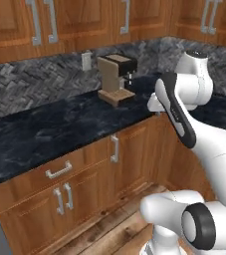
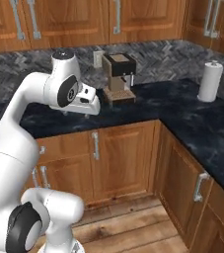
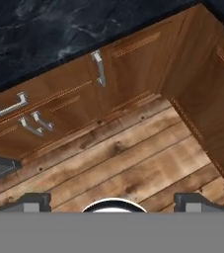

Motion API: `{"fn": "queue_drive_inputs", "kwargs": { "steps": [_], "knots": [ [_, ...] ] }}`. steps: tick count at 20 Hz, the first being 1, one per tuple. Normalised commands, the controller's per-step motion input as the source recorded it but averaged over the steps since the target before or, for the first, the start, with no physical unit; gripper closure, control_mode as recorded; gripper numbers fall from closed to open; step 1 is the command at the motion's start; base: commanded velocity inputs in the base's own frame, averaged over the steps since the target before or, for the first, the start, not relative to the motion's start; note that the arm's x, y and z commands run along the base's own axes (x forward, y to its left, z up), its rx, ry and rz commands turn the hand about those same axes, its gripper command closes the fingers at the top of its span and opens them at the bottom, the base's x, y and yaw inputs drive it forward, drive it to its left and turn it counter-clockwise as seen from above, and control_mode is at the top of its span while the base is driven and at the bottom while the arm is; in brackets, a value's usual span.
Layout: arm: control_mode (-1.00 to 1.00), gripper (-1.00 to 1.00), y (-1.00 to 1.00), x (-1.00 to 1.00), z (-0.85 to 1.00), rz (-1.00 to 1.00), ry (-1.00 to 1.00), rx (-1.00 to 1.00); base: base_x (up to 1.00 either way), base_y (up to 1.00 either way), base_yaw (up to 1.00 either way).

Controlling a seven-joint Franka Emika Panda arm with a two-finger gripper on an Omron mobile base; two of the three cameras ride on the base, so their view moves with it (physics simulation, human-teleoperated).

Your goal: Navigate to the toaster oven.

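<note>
Wooden floorboards [image 3: 133, 163] lie nearest, below the fingers [image 3: 32, 201], spread apart and holding nothing; no toaster oven appears on the table [image 2: 182, 106], so I judge the base should turn and search past the coffee machine [image 2: 119, 76], arm tucked clear of the cabinets [image 2: 121, 158].

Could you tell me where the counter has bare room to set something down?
The dark counter lies bare left of the coffee machine, and again between it and the paper towel roll. The corner stretch right of the roll is also free. Nowhere is crowded.

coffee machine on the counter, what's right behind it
Behind the coffee machine is the grey herringbone backsplash, with a white wall outlet just beside it. The wall patch directly behind the machine is covered.
</note>
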Motion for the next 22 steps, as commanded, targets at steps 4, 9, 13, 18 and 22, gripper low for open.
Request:
{"fn": "queue_drive_inputs", "kwargs": {
  "steps": [4, 9, 13, 18, 22],
  "knots": [
    [1.0, -1.0, 0.0, 0.0, 0.0, 0.0, 0.0, 0.0, -0.29, 0.54, 0.67],
    [1.0, -1.0, 0.0, 0.0, 0.0, 0.0, 0.0, 0.0, -0.19, 0.56, 0.66],
    [1.0, -1.0, 0.0, 0.0, 0.0, 0.0, 0.0, 0.0, -0.14, 0.51, 0.61],
    [1.0, -1.0, 0.0, 0.0, 0.0, 0.0, 0.0, 0.0, -0.01, 0.04, 0.01],
    [1.0, -1.0, 0.0, 0.0, 0.0, 0.0, 0.0, 0.0, 0.3, 0.5, 0.0]
  ]
}}
